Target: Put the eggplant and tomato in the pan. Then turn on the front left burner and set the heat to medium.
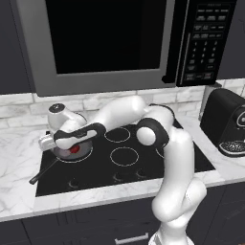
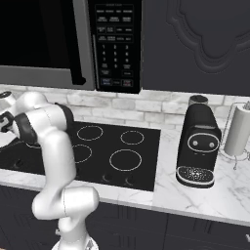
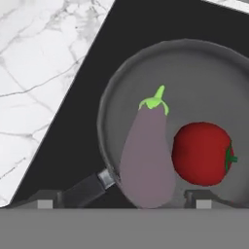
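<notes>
Jaws wide, holding nothing. Eggplant [image 3: 147, 155] and tomato [image 3: 202, 153] resting in pan [image 3: 194, 73]: probably light, smooth, bruisable; if regrasped, grip mid-body, gently.

My pan [image 3: 146, 78] sits on the black glass cooktop [image 1: 143, 167], at its left side, handle [image 1: 44, 173] reaching toward the front left corner. The cooktop is set into the white marble counter [image 1: 19, 167]. Right of the cooktop, a black coffee machine [image 2: 197, 146] stands on the counter, and further right of that a paper towel roll [image 2: 239, 129] on its stand.
</notes>
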### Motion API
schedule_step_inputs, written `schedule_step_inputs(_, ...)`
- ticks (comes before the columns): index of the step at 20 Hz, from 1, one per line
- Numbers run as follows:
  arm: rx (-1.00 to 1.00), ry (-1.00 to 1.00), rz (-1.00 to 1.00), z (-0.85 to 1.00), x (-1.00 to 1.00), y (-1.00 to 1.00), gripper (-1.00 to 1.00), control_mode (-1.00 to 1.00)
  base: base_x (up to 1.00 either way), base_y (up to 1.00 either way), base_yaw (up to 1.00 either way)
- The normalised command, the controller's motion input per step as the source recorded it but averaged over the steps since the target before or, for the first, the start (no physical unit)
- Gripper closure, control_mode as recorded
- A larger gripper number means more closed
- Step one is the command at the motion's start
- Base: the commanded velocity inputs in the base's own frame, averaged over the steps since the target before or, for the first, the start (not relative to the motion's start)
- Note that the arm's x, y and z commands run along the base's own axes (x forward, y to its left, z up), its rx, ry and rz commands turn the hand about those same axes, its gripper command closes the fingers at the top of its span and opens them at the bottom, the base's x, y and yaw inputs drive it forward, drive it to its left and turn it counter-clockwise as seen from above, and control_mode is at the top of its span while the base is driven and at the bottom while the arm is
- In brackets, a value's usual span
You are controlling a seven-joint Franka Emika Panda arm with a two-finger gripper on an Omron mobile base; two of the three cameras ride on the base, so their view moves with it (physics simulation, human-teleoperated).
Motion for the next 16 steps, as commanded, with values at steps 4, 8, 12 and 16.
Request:
schedule_step_inputs(4,0.00,-0.08,0.00,0.12,-0.82,-0.02,-1.00,-1.00,0.00,0.00,0.00)
schedule_step_inputs(8,0.00,-0.03,0.00,0.00,-0.78,-0.11,-1.00,-1.00,0.00,0.00,0.00)
schedule_step_inputs(12,0.02,0.00,-0.02,0.00,-0.58,-0.15,-1.00,-1.00,0.00,0.00,0.00)
schedule_step_inputs(16,0.09,0.00,-0.12,0.00,-0.15,-0.26,-1.00,-1.00,0.00,0.00,0.00)
